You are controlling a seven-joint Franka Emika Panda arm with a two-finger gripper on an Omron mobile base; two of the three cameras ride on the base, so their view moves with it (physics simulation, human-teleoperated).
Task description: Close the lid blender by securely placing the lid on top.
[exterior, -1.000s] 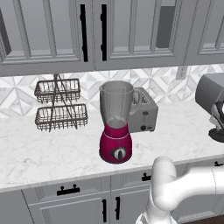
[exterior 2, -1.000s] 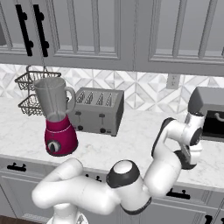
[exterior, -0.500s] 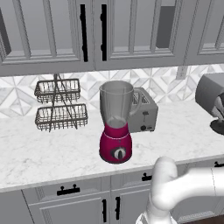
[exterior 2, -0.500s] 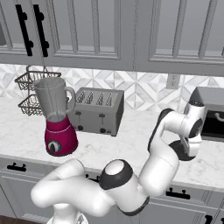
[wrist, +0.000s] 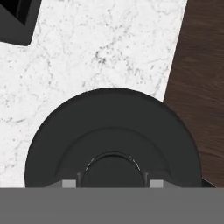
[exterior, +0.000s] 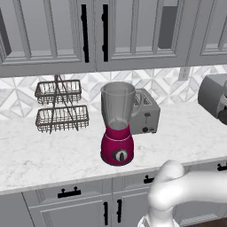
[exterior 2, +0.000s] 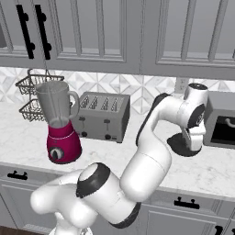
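Far off to the right of the counter, your gripper [exterior 2: 192, 146] hangs just over the lid [exterior 2: 184, 145], which shows as a flat dark disc beside the dark appliance [exterior 2: 221, 125] at the counter's right end. Through the hand view the lid [wrist: 113, 140] sits directly ahead of the fingers, its raised centre knob lined up between them, the round face square to the camera, so there is no long axis to worry about: any approach angle across the disc serves. Whether the fingers are clamped on that knob or parted around it, you cannot tell; their tips are lost at the bottom edge of that view, and the lid may already be off the marble or resting on it. The blender [exterior: 117, 123] stands well apart to the left, its clear jar open at the top and its crimson base near the counter's front edge. That leftward span is what your next move turns on, judging by the layout: the lid must travel across the counter and come down flat on the jar's rim. Between the two stands the silver toaster [exterior 2: 101, 116], just beside and behind the blender, so carry high enough to pass it. The wire basket rack [exterior: 60, 106] sits beyond the blender, out of your path.
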